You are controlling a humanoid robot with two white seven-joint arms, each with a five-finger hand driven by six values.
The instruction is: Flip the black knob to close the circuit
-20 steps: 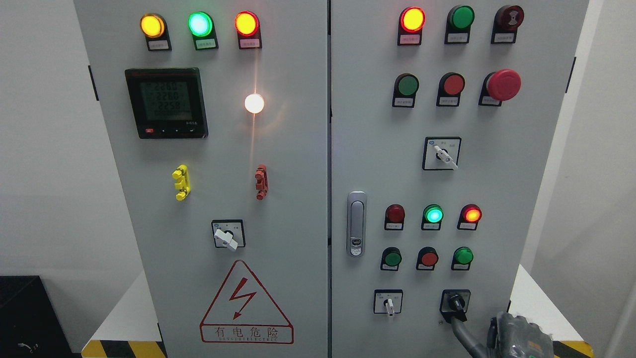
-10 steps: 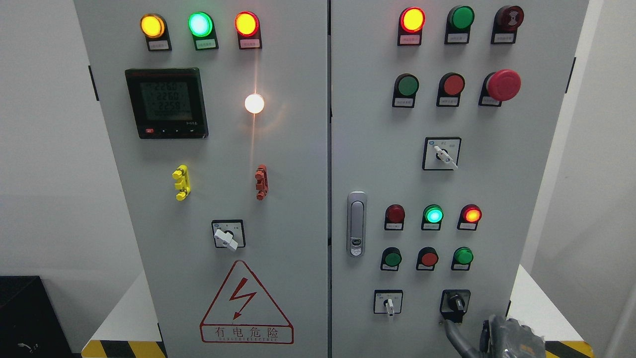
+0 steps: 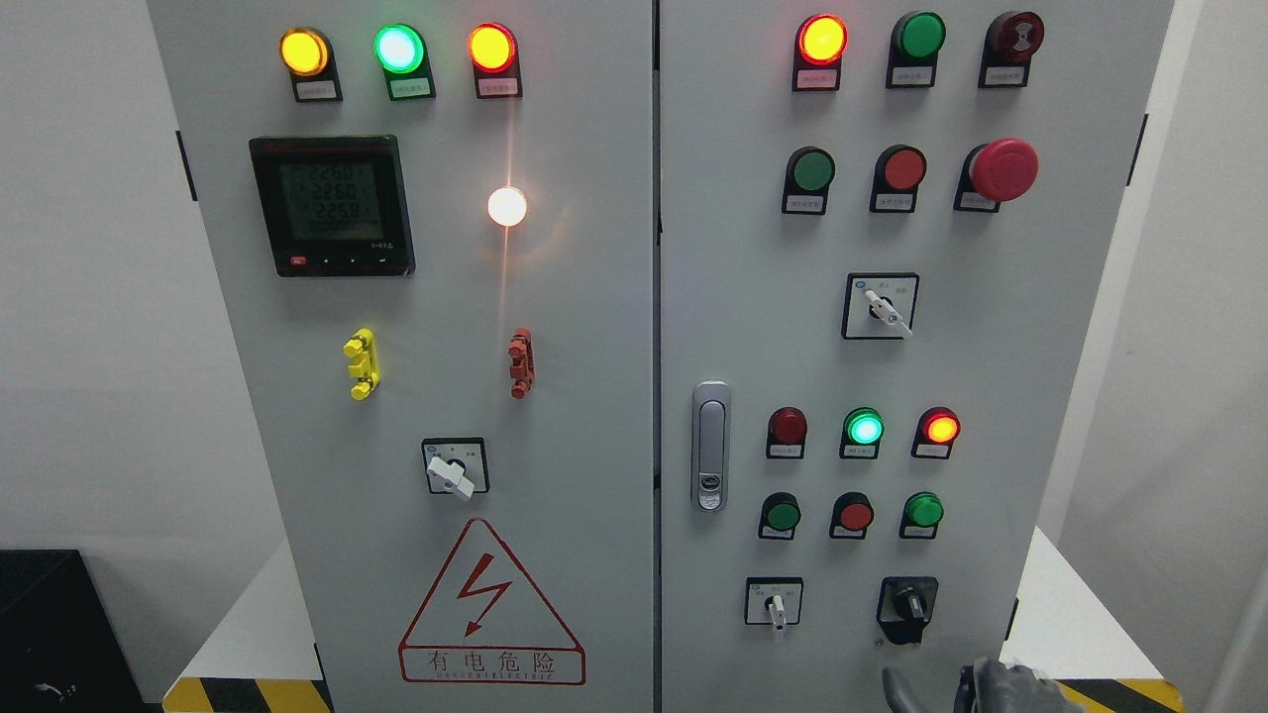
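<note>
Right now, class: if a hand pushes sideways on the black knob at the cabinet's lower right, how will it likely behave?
The black knob looks like rigid moulded plastic fixed to the cabinet door, so it should probably turn on its axis rather than bend or come away. Its small raised grip may let fingers slip.

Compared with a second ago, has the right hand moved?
Yes. The right hand has dropped away from the black knob, which it was touching then, and now shows only at the bottom edge below it.
</note>
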